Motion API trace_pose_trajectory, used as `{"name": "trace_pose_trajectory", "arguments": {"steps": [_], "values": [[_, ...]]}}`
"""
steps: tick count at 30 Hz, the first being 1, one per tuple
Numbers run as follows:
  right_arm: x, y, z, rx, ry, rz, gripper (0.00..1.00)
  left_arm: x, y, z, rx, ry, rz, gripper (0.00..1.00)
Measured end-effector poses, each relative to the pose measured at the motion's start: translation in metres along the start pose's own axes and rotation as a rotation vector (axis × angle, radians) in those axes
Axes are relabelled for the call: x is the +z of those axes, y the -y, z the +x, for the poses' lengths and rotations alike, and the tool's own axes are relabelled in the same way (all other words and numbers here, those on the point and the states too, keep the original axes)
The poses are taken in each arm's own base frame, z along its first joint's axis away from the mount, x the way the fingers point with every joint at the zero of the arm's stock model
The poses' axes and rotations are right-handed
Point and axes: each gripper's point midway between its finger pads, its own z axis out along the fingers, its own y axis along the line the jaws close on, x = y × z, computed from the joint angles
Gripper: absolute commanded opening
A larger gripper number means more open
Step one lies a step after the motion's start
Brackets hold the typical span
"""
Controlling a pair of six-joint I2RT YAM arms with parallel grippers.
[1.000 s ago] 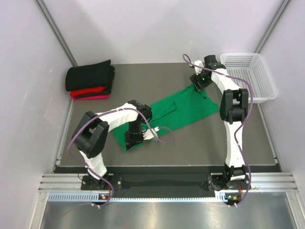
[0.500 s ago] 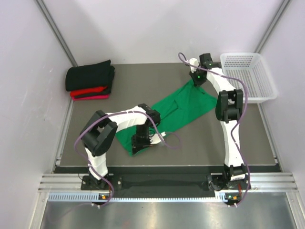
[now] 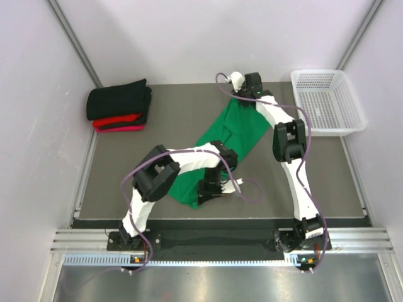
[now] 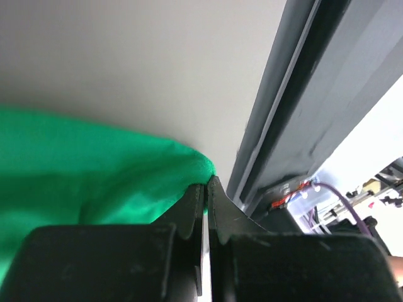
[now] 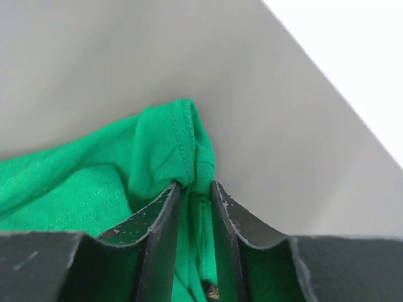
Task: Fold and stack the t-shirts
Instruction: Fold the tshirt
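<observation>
found the green t-shirt [image 3: 242, 129] stretched diagonally mid-frame on the worktop [image 3: 170, 107]. saw the left claw [image 4: 206, 189] clamped tight on its lower edge, the right claw [image 5: 196, 189] narrow around a bunched upper corner. judged it best to keep both pinches firm, pull evenly, and lay the cloth flat before folding.

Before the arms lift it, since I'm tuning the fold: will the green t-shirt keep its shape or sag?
Probably sag: the green t-shirt bunches into folds where the right gripper pinches it. Likely light; the left gripper holds its edge between shut tips.
</observation>
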Motion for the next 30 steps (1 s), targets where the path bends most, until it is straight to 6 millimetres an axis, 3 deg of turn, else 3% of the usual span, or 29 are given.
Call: {"name": "trace_pose_trajectory", "arguments": {"steps": [4,6,7,9,11,12,13,16,18,22,25,28,30], "values": [[0.018,-0.005,-0.024,-0.028,0.095,0.041,0.22,0.005,0.001,-0.031,0.031,0.011,0.010,0.00],[0.023,-0.007,-0.037,-0.037,0.147,0.060,0.11,0.008,0.000,-0.049,0.048,0.023,0.016,0.00],[0.024,-0.008,-0.044,-0.037,0.170,0.067,0.00,0.009,0.001,-0.055,0.052,0.024,0.022,0.01],[0.026,-0.004,-0.062,-0.036,0.236,0.099,0.00,0.012,0.002,-0.063,0.055,0.024,0.032,0.16],[0.026,-0.004,-0.079,-0.029,0.294,0.122,0.13,0.014,0.005,-0.069,0.049,0.019,0.047,0.23],[0.025,-0.004,-0.088,-0.019,0.326,0.131,0.38,0.014,0.008,-0.072,0.046,0.018,0.055,0.31],[0.025,-0.005,-0.094,-0.009,0.347,0.137,0.47,0.014,0.009,-0.076,0.043,0.022,0.059,0.37],[0.019,-0.007,-0.116,0.029,0.411,0.153,0.63,0.002,0.015,-0.101,0.055,0.091,0.055,0.41],[0.011,-0.003,-0.129,0.053,0.440,0.170,0.66,-0.019,0.014,-0.122,0.085,0.163,0.011,0.44],[-0.028,0.019,-0.140,0.114,0.450,0.202,0.68,-0.073,0.009,-0.129,0.099,0.267,-0.107,0.52],[-0.087,0.039,-0.150,0.179,0.458,0.216,0.68,-0.118,-0.003,-0.119,0.062,0.382,-0.218,0.52],[-0.152,0.050,-0.163,0.225,0.489,0.219,0.67,-0.161,-0.039,-0.081,-0.072,0.514,-0.301,0.49],[-0.193,0.051,-0.166,0.252,0.505,0.204,0.66,-0.173,-0.065,-0.049,-0.184,0.566,-0.332,0.47]]}}
